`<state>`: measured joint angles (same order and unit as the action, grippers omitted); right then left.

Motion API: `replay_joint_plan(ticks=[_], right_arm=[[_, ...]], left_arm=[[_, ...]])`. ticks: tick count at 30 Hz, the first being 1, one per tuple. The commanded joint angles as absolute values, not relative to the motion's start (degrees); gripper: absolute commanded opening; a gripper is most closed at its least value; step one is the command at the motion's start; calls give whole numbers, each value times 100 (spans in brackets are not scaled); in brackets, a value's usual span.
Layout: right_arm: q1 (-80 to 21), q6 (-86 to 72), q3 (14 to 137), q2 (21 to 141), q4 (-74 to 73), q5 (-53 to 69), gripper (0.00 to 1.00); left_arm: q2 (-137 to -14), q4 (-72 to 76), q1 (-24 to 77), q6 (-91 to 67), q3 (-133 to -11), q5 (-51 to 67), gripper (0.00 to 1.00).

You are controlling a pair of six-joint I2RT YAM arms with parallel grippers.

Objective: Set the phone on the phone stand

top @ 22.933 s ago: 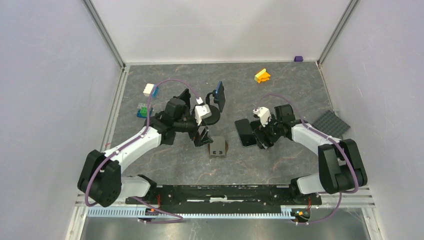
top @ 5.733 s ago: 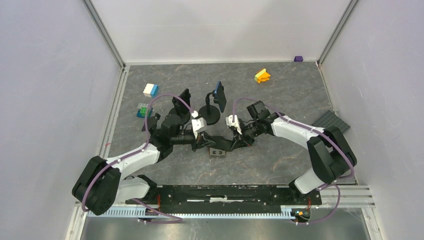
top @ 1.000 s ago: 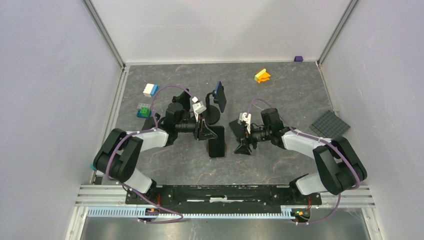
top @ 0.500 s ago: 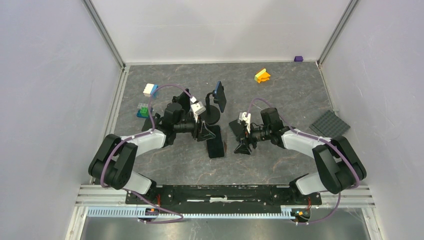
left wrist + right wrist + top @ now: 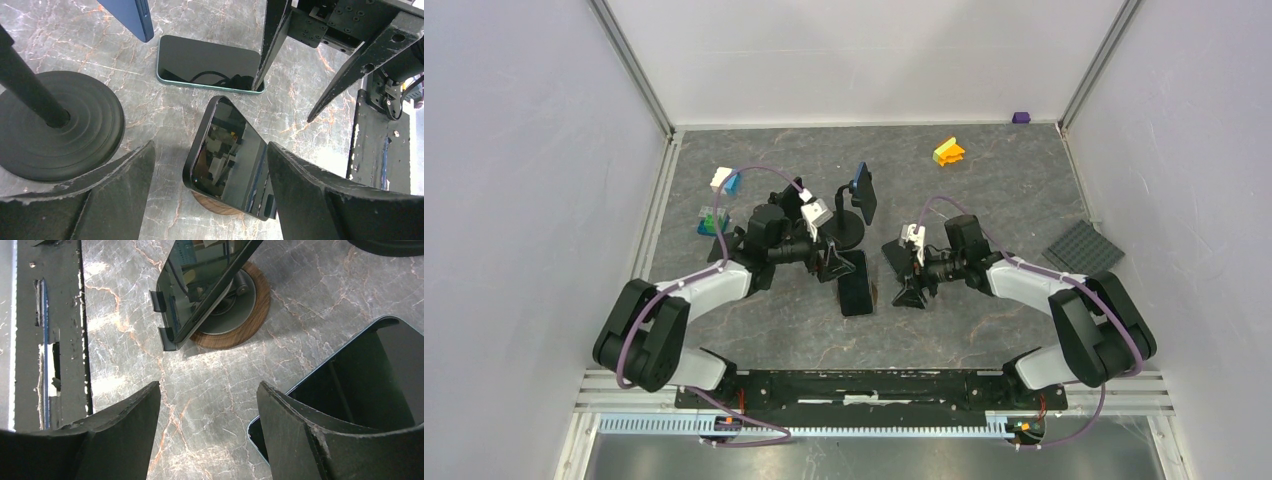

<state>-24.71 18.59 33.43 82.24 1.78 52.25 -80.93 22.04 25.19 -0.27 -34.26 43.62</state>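
Phone leans tilted, screen up, on the phone stand, whose round wooden base sits on the grey marbled table between the two arms. Left gripper hangs over it, fingers spread wide on either side and clear of the phone's edges. Right gripper is spread too and holds nothing. A tall black stand carrying a blue phone rises just behind. Under the right gripper a second phone lies flat. Toy blocks lie well apart.
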Motion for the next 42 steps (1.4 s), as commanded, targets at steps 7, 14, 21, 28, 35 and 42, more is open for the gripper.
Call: replay_joint_plan(ticks=[7,14,21,28,35,42], right_arm=[[-2414,2288,3689,7580,14,4227,81],[-2095,2329,3859,7306,-458,4012,88],[-1937,2348,3837,6885,-573,3630,98],[-1898,2182,3708,6548,-467,3631,98],[-1882,2216,3560,6471,-422,3930,98],[-1876,2271,3594,6583,-513,4189,98]], left_arm=[[-6782,1104,2508,783,-3668,3778,99],[-5995,-1341,2497,1281,-4519,3050,100],[-5213,-3387,2424,1630,-5365,1203,100],[-4946,-4330,1820,1826,-5415,117,100],[-4922,-4294,978,1880,-5457,35,98],[-5637,-4151,659,1968,-5493,205,81]])
